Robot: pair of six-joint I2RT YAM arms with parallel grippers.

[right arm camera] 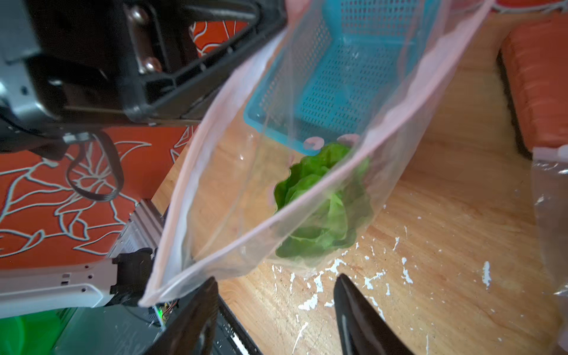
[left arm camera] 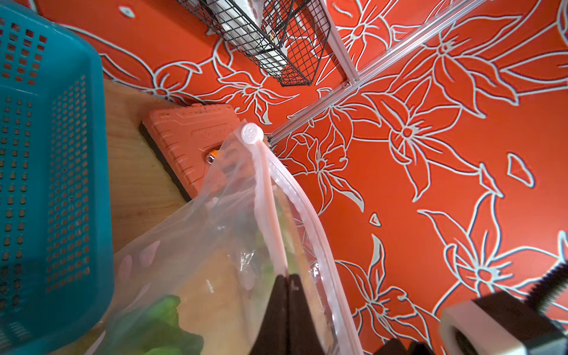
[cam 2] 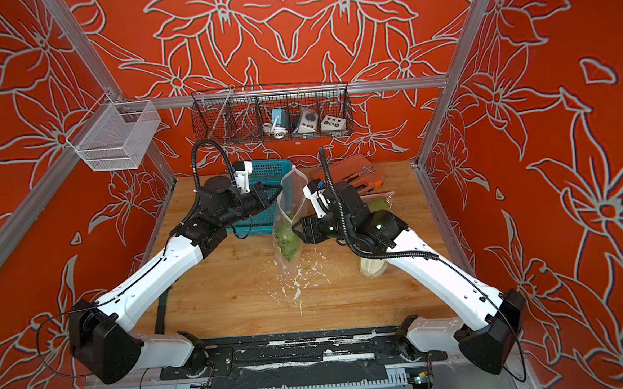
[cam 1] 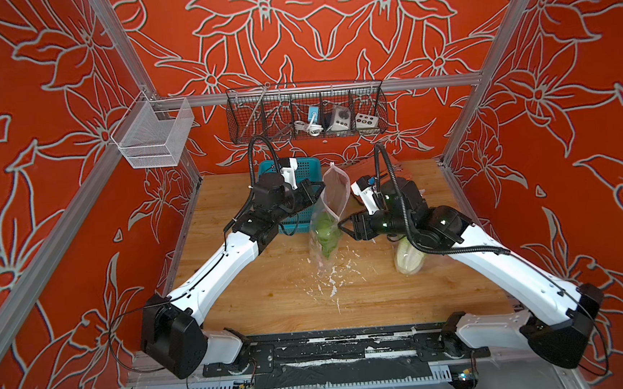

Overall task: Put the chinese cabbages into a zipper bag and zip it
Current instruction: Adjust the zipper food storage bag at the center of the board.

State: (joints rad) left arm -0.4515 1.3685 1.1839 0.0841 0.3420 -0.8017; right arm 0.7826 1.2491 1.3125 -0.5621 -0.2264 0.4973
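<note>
Left fingers [left arm camera: 273,316] — tight on zipper bag [left arm camera: 196,246]

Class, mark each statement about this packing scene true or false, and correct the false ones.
1. The left end effector is clamped on the zipper bag at its rim. True.
2. The bag is zipped shut. False: its mouth gapes open.
3. A chinese cabbage lies inside the bag. True.
4. The right end effector grips a cabbage. False: it is open and empty beside the bag.
5. Every cabbage is bagged. False: a second cabbage lies on the table under the right arm.
</note>
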